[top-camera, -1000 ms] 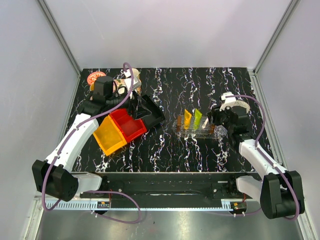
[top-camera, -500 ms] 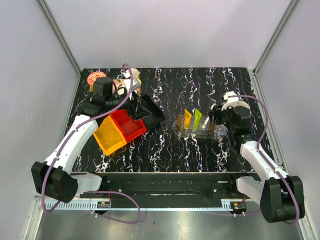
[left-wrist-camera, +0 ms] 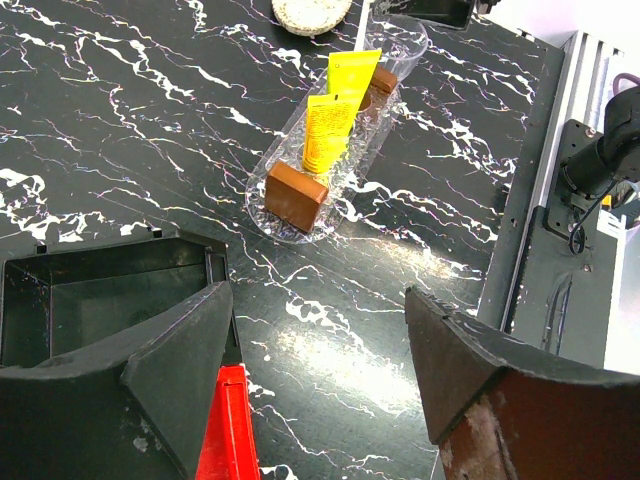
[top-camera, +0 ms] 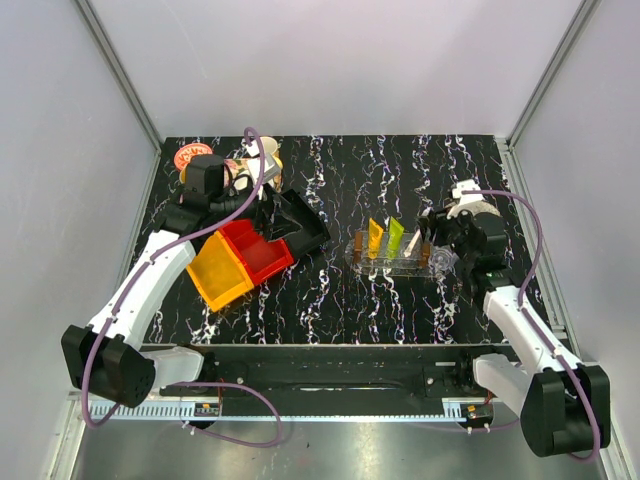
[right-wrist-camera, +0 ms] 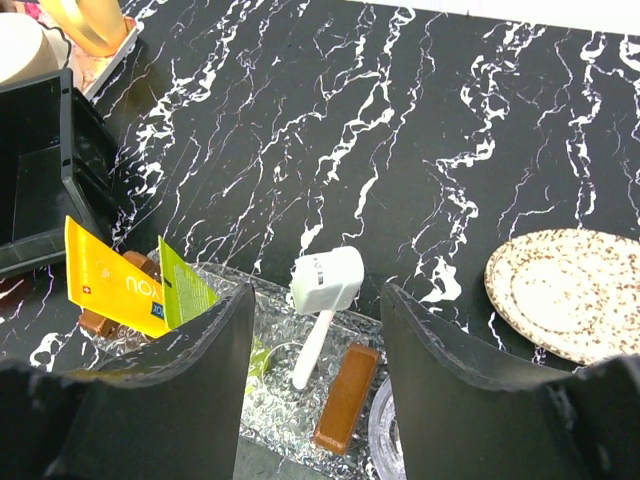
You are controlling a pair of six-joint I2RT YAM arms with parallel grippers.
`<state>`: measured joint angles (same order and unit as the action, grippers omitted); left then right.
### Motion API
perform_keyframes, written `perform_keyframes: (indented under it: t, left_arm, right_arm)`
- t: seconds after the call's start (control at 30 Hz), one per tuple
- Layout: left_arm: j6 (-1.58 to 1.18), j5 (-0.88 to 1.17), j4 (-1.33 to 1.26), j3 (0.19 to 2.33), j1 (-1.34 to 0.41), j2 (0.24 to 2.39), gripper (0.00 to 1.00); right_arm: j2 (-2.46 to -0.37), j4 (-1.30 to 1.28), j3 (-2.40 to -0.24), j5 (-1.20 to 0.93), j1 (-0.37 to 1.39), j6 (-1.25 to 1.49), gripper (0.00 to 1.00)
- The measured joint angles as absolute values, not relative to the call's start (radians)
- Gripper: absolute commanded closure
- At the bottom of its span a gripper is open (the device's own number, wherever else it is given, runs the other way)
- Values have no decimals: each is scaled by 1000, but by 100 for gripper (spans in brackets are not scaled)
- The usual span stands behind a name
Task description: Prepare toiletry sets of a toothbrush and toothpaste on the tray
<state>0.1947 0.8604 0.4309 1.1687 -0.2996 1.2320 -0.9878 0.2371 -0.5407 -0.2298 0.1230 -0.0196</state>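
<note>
Open black marbled worktop (top-camera: 330, 300) is seen along the near edge. Midway, toward the left edge, the left gripper (left-wrist-camera: 315, 300) is held high above a black bin (left-wrist-camera: 90, 300), fingers apart. Toward the right edge, toothpaste tubes (right-wrist-camera: 110, 280) and toothbrush (right-wrist-camera: 325, 280) are stood in a rack (right-wrist-camera: 345, 395) on the clear tray (left-wrist-camera: 400, 85), the right gripper (top-camera: 436, 237) held above them, fingers spread, empty. Beyond, open surface is bounded by white walls (top-camera: 330, 70)

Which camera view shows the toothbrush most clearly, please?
The right wrist view: the toothbrush stands close, head up, in the rack. Top external shows a small white sliver; left wrist only a thin stick.
</note>
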Motion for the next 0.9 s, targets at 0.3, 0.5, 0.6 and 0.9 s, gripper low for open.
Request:
perform_keyframes:
  t: [0.3,0.5,0.6,0.9]
  left_arm:
    - [195,860,432,1169,-300,1231,26]
    - [196,860,436,1169,-300,1231,26]
    - [201,860,444,1169,-300,1231,26]
    - [215,859,465,1169,-300,1224,26]
  right_arm:
    - [-948,238,-555,-227,122,-20,38]
    - [-933,238,-573,-221,122,-20,36]
    - [-930,237,-583,-216,122,-20,35]
    - [-913,217,-643,-159,121,-20,25]
